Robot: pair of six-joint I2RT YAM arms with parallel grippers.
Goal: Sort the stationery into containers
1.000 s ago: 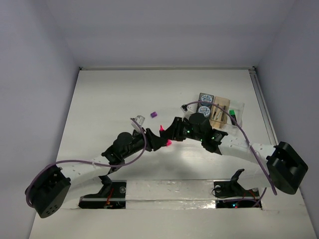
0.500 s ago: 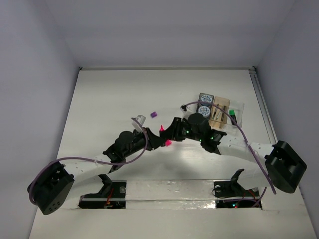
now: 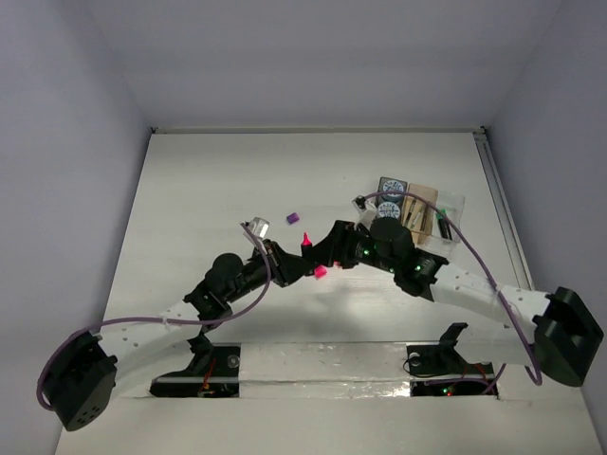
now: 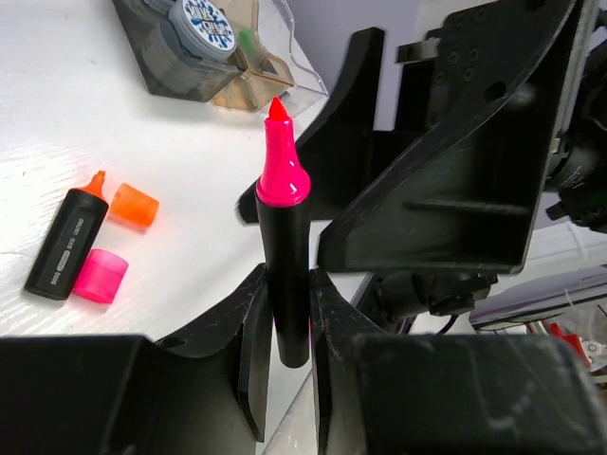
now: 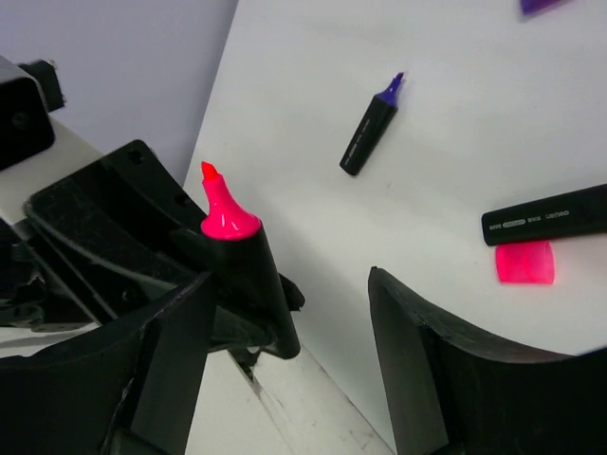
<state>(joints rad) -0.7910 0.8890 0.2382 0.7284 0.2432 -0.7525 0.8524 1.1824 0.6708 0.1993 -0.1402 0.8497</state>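
**Left gripper**: fingers pressed together on the black barrel of the pink marker, low on the barrel. The marker stands upright, uncapped, with its chisel tip uppermost. In the top view the gripper is at mid-table and the pink tip shows just above it.

**Right gripper**: fingers spread wide, holding nothing. It faces the left gripper, and the pink tip rises just before its left finger. Whether they touch cannot be told.

**Change over the last second:**
- The left arm is stretched out longer, with its elbow lower in the top view.
- The pink tip sits slightly farther up the table.
- The right arm's elbow has swung toward the near right corner.
- The loose caps and containers lie as they did.

**Stationery, left to right:**
- Purple marker: uncapped, lying flat and alone. It is hidden in the top view.
- Purple cap: loose, up-table of the grippers.
- Orange marker: uncapped, lying flat.
- Orange cap: just beside the orange marker's tip.
- Pink cap: just beside the orange marker's barrel. In the top view it lies just below the two grippers.

**Containers, right of centre:**
- Holder: dark grey, carrying blue-and-white round pieces.
- Box: clear with a tan insert, just right of the holder. A green marker lies inside at its right end.
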